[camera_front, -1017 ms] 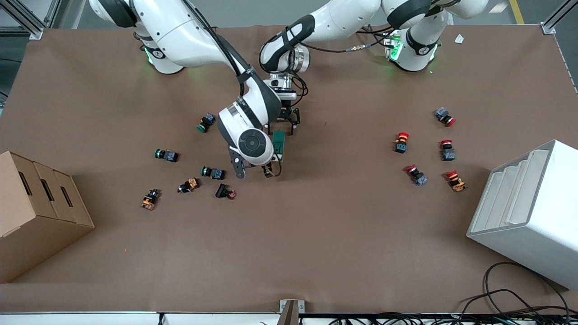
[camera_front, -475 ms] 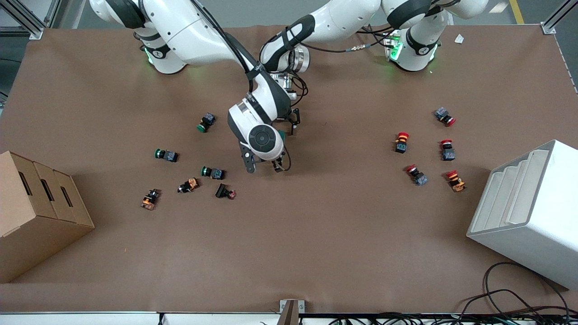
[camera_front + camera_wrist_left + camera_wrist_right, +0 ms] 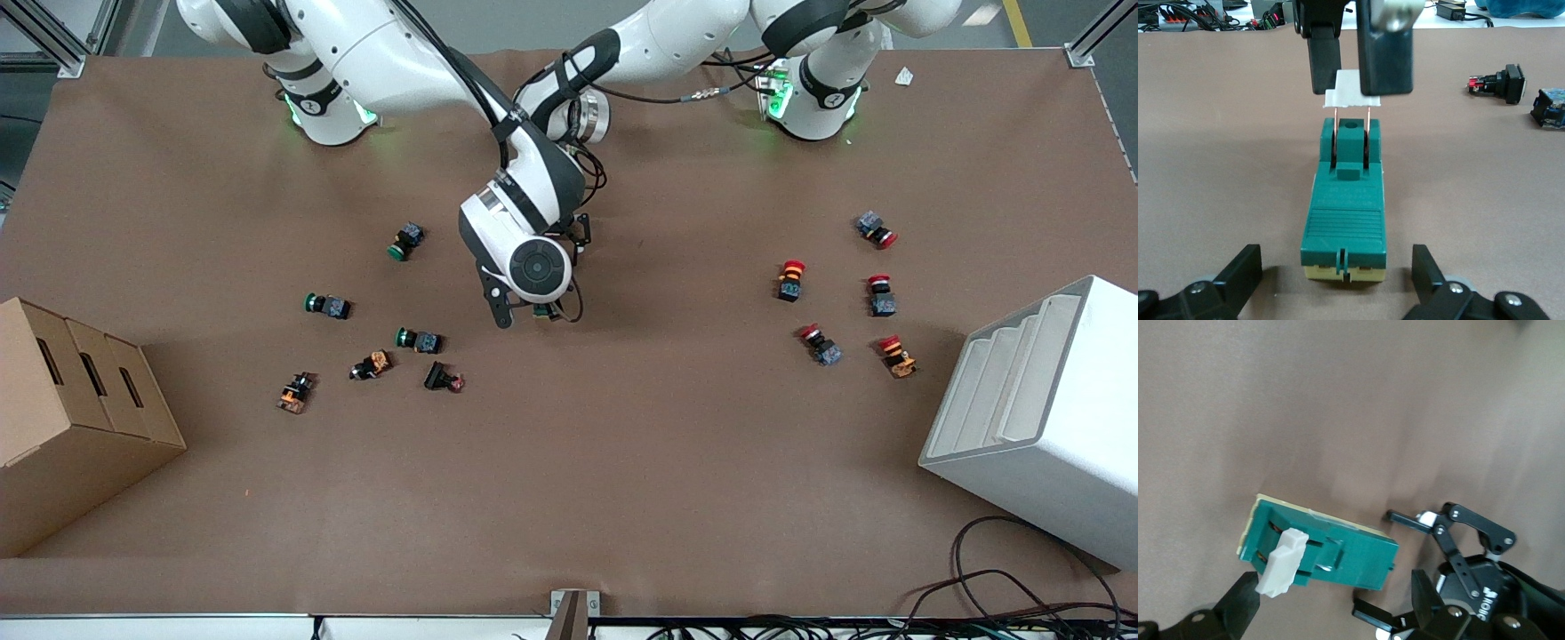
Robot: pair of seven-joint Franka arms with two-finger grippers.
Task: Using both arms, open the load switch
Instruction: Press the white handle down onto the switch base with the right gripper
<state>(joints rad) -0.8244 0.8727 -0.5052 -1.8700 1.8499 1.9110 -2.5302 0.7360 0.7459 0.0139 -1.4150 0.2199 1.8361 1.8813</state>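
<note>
The load switch lies on the brown table mid-way between the two arms, a green block with its white toggle raised on two copper blades. In the front view only a sliver of the load switch shows under the right arm's wrist. My left gripper is open, its fingers flanking the end away from the toggle without touching. My right gripper is open over the toggle end, the toggle close beside one finger. The left gripper sits low, just farther from the front camera than the switch.
Green, orange and black push buttons lie scattered toward the right arm's end, red ones toward the left arm's end. A cardboard box and a white rack stand at the table's two ends.
The right arm's hand has swung toward the left gripper and now covers the switch in the front view. The left arm has stayed put.
</note>
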